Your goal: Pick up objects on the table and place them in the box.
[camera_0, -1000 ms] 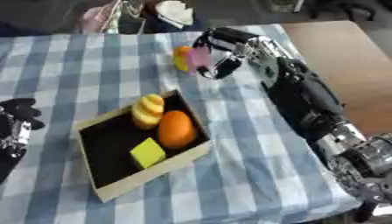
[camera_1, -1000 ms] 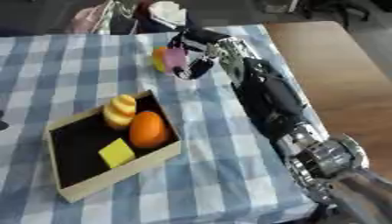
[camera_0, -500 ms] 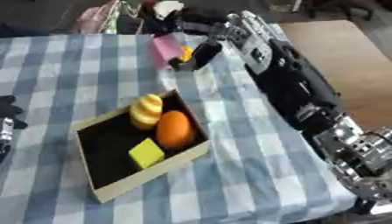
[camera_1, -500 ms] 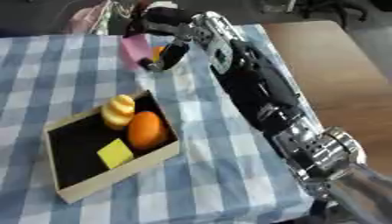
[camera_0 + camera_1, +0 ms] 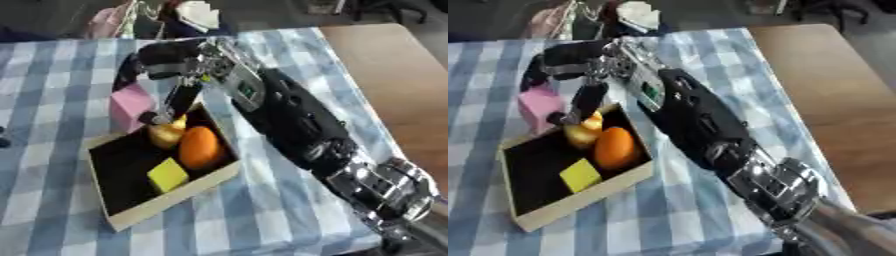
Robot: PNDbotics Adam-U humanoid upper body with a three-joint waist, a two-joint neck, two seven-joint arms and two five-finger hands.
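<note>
Shallow box [image 5: 166,202], pale sides w/ black inside, sits askew on the blue-and-white checked tablecloth [image 5: 289,220]. Three things in it: an orange round fruit [image 5: 201,146] near the mid/right wall, a yellowish lumpy piece [image 5: 166,135] just behind it at the far corner, touching or nearly touching the orange one, and a yellow-green cube [image 5: 167,175] lying flat on the black floor, nearer the front. Rest of the box floor on the left shows bare black.

Right hand [image 5: 171,67] reaches across from the right, arm stretched over the cloth & above the box's far right corner. Fingers curled down around a pink block [image 5: 131,104]; one dark finger [image 5: 179,100] runs down the block's right side, others hook over the top. Block is held up in the air, above the box's far wall. It's not inside the box.

Left hand: only a dark sliver [image 5: 3,137] at the left edge, too little showing, can't tell how the fingers stand.

Wooden tabletop [image 5: 394,75] bare to the right of the cloth. Clutter at the far edge, blurred.
</note>
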